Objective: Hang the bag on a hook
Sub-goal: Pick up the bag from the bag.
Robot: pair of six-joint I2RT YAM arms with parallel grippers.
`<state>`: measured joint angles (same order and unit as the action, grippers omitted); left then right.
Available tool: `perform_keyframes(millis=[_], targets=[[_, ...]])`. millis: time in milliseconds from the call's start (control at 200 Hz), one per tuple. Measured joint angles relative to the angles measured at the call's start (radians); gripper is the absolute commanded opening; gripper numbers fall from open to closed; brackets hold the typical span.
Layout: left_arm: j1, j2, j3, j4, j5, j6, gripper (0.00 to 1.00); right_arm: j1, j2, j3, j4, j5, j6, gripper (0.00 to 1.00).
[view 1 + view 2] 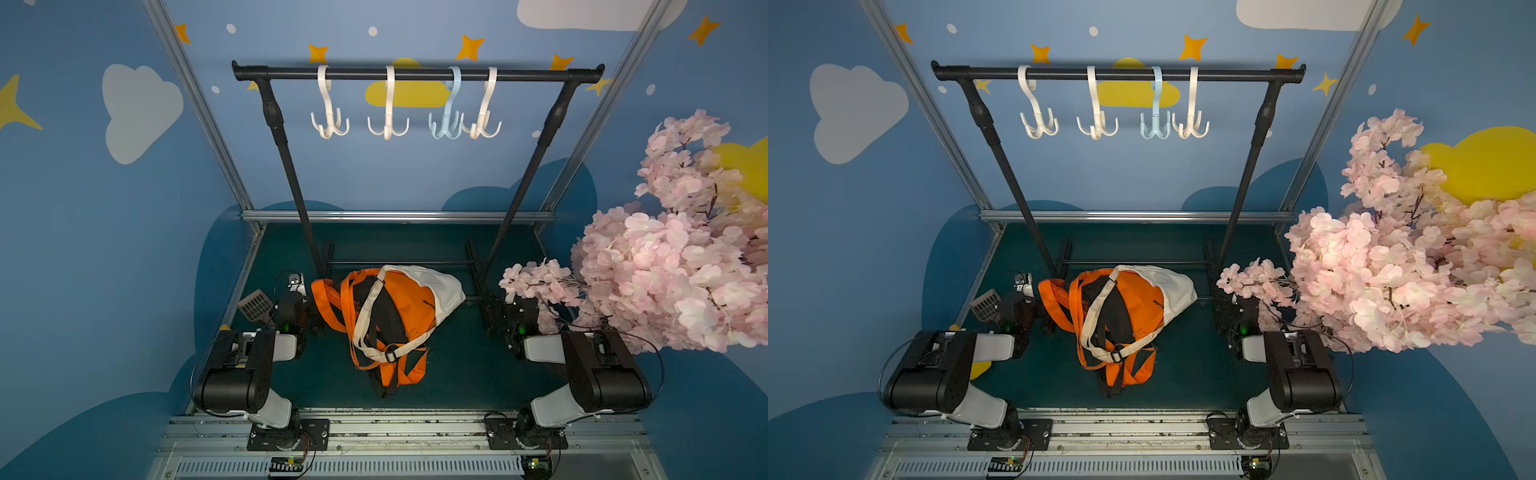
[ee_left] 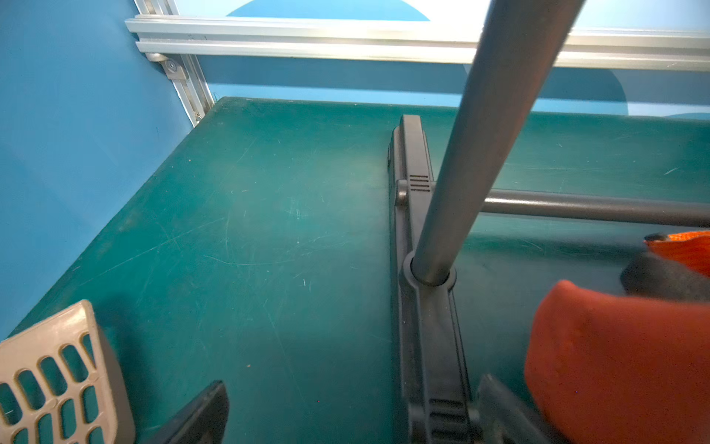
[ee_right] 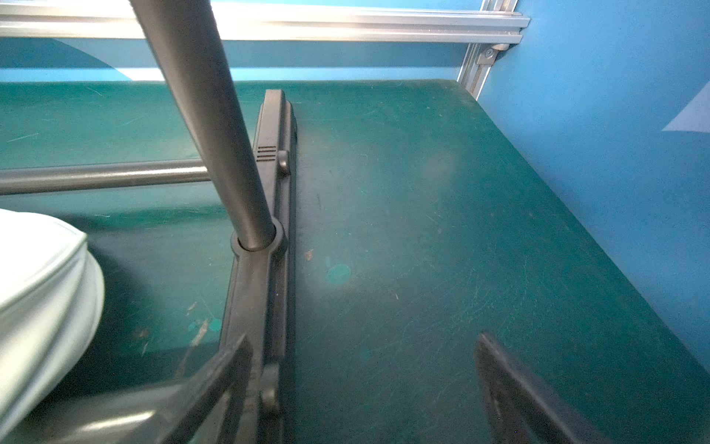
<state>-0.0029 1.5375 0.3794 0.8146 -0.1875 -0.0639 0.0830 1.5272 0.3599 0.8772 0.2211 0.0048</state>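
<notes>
Left pincer [image 2: 353, 384] and right pincer [image 3: 365, 340] gape empty as I flank the bag [image 1: 386, 316], slumped lower centre on the table [image 1: 457, 365]. Its straps [image 1: 326, 301] are tangled. If I grab the wrong loop, it may slip off the hooks [image 1: 388, 124] up top.

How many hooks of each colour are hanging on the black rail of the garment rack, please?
White hooks: 3
Light blue hook: 1
Total: 4
</notes>
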Motion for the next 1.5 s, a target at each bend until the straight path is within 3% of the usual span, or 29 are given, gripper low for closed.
perform_keyframes(millis=[1121,1201,1357,1432,1502], targets=[[-0.002,-0.011,0.0,-0.011,-0.006,0.0,1.0,0.0,-0.008,0.003,-0.023,0.003,0.008,0.93],[0.001,-0.092,0.003,-0.101,-0.011,-0.004,1.0,0.008,-0.047,0.015,-0.082,0.019,0.003,0.93],[0.011,-0.375,0.086,-0.36,-0.021,-0.037,1.0,0.033,-0.217,0.251,-0.506,0.039,0.11,0.96],[0.023,-0.524,0.107,-0.433,-0.016,-0.064,1.0,0.024,-0.271,0.363,-0.594,-0.023,0.175,0.95],[0.036,-0.657,0.108,-0.482,0.0,-0.093,1.0,0.014,-0.324,0.371,-0.605,-0.116,0.214,0.92]])
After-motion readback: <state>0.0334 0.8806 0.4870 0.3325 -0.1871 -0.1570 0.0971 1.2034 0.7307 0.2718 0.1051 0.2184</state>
